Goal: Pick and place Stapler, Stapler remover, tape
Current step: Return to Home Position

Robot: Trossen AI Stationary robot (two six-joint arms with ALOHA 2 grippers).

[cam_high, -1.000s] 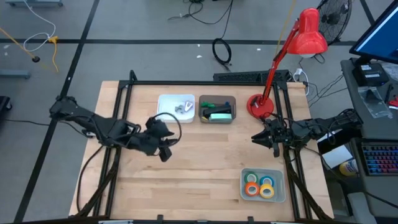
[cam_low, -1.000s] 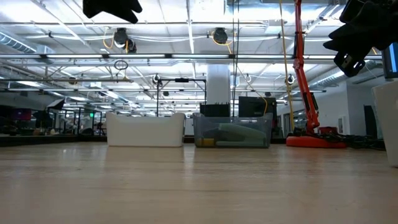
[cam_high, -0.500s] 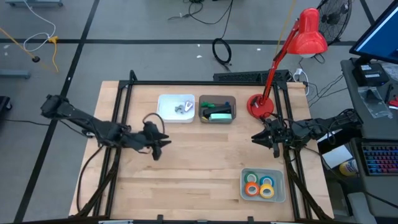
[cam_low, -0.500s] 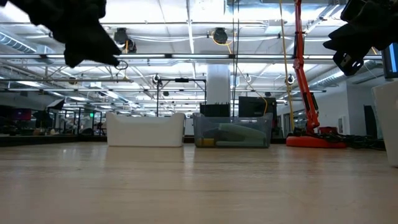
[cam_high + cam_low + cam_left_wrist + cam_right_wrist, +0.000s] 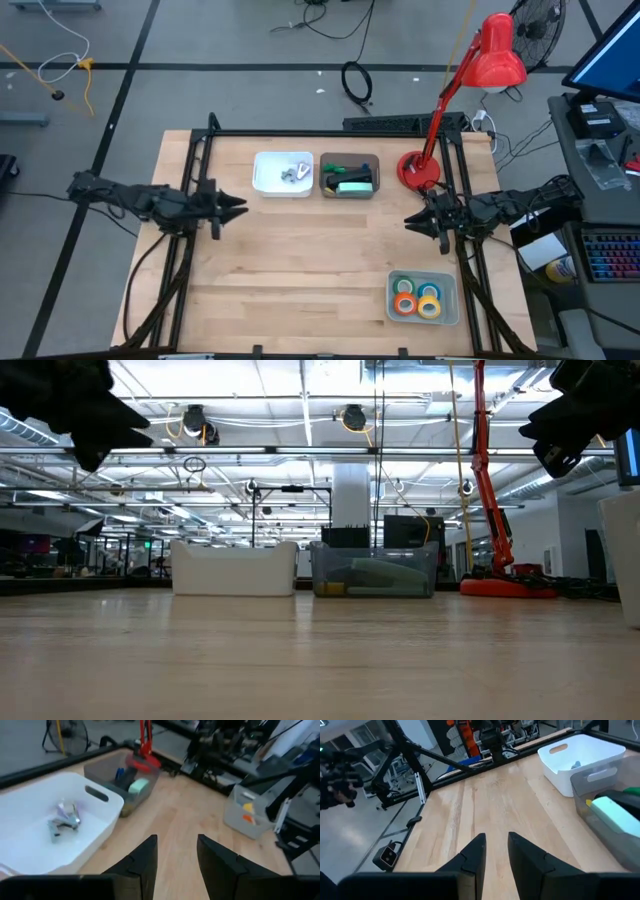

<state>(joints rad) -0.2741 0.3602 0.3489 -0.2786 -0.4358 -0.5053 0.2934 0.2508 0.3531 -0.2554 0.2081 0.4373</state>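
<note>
Park left jaws at left edge of table, clear of white bin, apart and empty like right jaws at right edge.

Robotics lab — exposed ceiling pipes, floor cables, a monitor beside the workbench

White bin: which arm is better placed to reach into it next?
Probably left. The left gripper sits open and empty near the table's left edge, close to the white bin. The right gripper is at the right edge, farther off, beyond the gray bin.
</note>
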